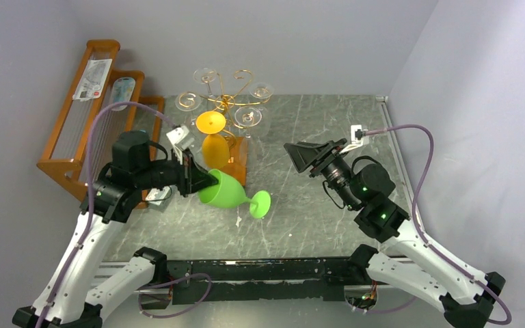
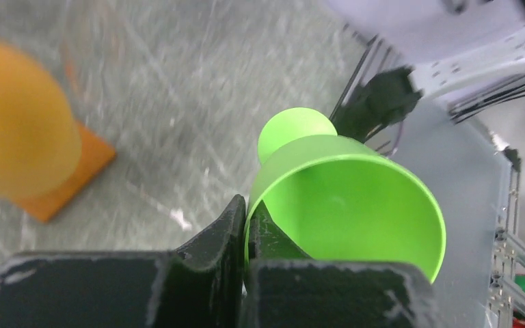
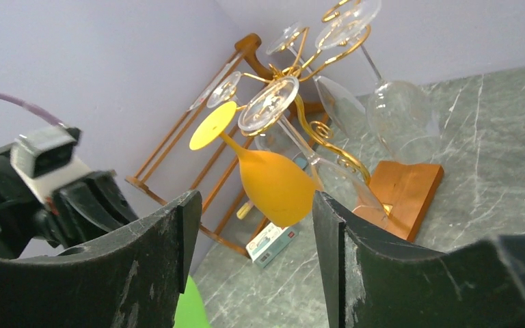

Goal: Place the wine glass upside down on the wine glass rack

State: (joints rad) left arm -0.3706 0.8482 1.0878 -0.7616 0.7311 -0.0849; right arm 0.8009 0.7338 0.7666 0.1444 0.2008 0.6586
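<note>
Your left fingers (image 1: 202, 179) are clamped on the rim of the green wine glass (image 1: 227, 191). The left wrist view shows one finger inside the bowl and the other outside, pressed tight against the wall (image 2: 236, 229). The glass (image 2: 355, 205) lies nearly on its side, with its mouth toward your left arm and its stem and foot pointing away toward the middle of the table (image 1: 314, 225). Neither the bowl nor the foot touches the table.

The glass is not on the wine glass rack (image 1: 227, 101). It is held in the air, in front of and above the rack's orange-brown base (image 1: 238, 164), close to it but apart.

The rack stands upright at the back of the table. An orange glass (image 1: 215, 147) hangs from it upside down, with its foot caught in a wire arm. Several clear glasses (image 1: 249, 116) hang the same way from other arms. The right wrist view confirms this: the orange glass (image 3: 273, 181) and clear glasses (image 3: 403, 116) hang bowl-down over the base (image 3: 403, 188).

Your right fingers (image 1: 302, 156) stand wide apart and hold nothing (image 3: 178, 232). They are raised over the table to the right of the rack, well clear of the green glass and pointing toward the rack.

A stepped wooden shelf (image 1: 85, 130) stands against the left wall, behind your left arm.
</note>
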